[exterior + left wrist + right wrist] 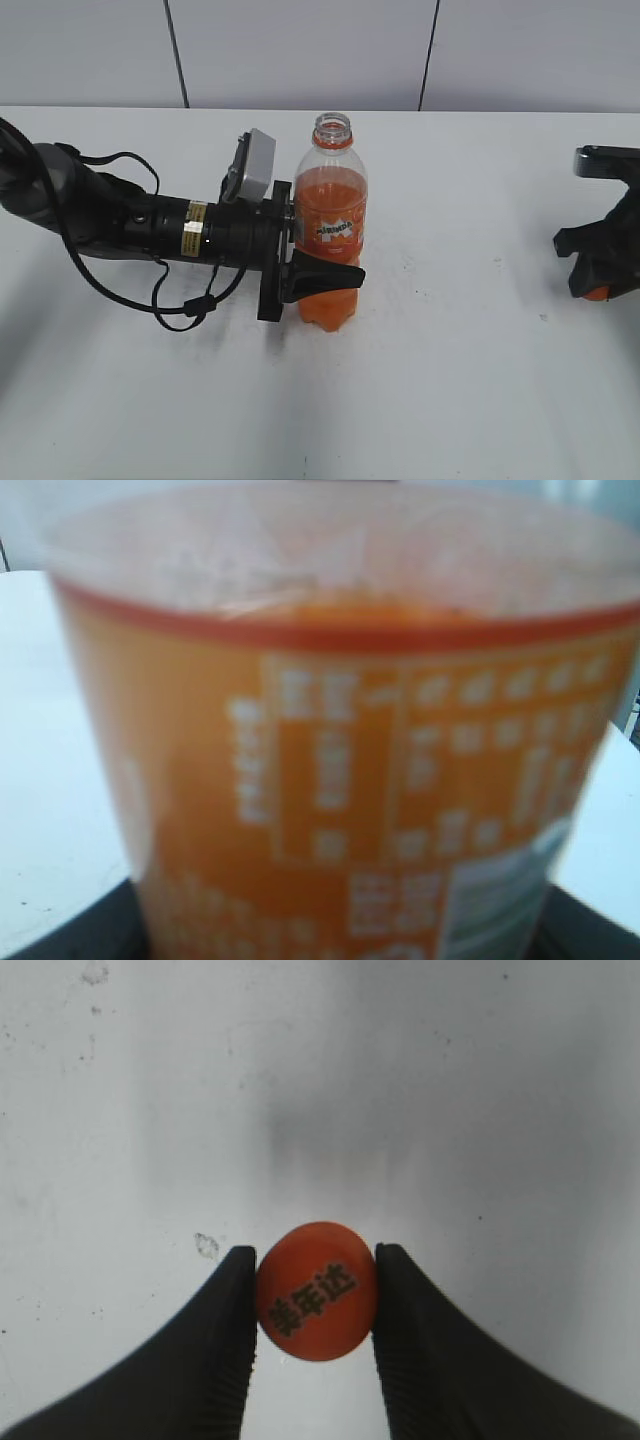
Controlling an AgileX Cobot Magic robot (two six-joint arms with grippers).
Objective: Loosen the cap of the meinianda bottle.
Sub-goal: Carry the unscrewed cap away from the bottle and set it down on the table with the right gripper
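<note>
The meinianda bottle [331, 236] stands upright and uncapped on the counter [450, 380], about two-thirds full of orange liquid, pinched low by the left claw [322, 277]. Well to its right, the right claw [315, 1305] pinches the cap [316, 1291].

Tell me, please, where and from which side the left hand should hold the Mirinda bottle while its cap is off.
Best on the labelled body of the Mirinda bottle, from its left side, level with the table. The bottle stands upright, its round middle fits between the fingers, and the open neck stays free. The left hand grips it there.
</note>
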